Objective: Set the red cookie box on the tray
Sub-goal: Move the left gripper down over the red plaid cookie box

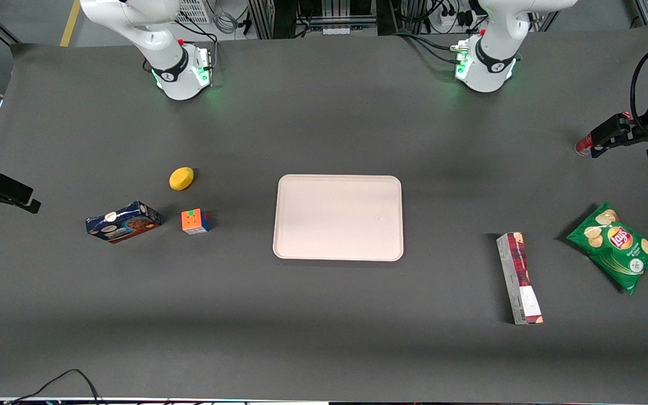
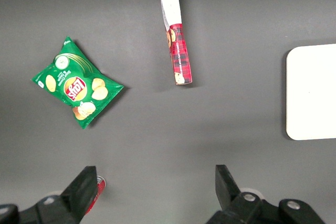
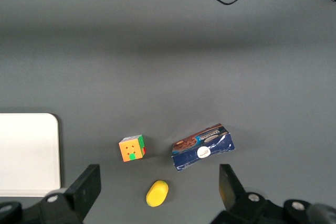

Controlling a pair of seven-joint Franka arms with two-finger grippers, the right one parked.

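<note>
The red cookie box lies flat on the dark table toward the working arm's end, its white label end nearest the front camera. It also shows in the left wrist view. The pale pinkish-cream tray lies empty at the middle of the table, and its edge shows in the left wrist view. My gripper hovers high at the working arm's end, farther from the front camera than the box and well apart from it. In the left wrist view the gripper is open wide and empty.
A green chips bag lies beside the red box. A small red bottle lies under my gripper. Toward the parked arm's end lie a dark blue cookie box, a colour cube and a yellow lemon.
</note>
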